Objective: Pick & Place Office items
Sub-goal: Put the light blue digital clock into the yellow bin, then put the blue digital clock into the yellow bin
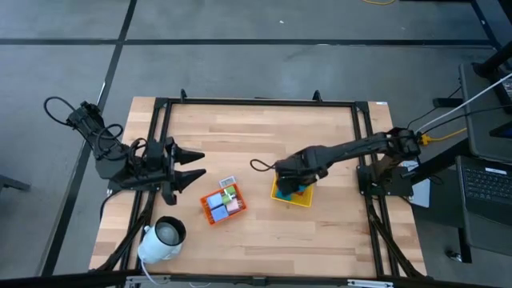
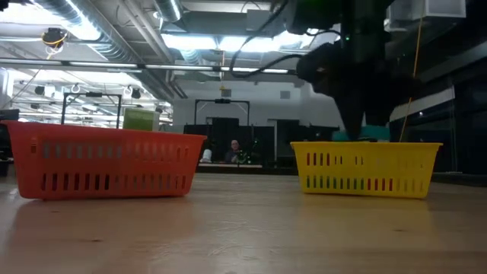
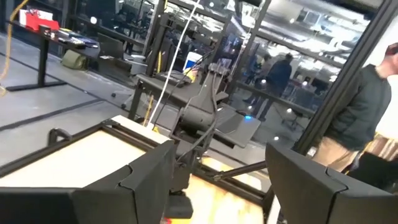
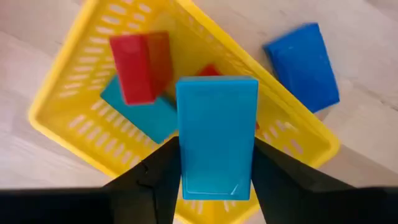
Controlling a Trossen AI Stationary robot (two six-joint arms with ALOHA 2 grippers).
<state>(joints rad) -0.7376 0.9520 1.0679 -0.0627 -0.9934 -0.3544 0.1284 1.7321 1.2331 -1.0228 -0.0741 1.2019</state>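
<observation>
Over the yellow tray [image 4: 68, 134] my right jaws [image 4: 214, 171] grip a light blue block [image 4: 216, 134] — long axis along my fingers, tray floor directly beyond — while my left jaws [image 1: 194, 166] wait open, well apart.

No legible text, labels, brand names, numbers or signs in any view, none readable on the trays, the blocks, the robot arms, the table or the equipment in the room behind
</observation>
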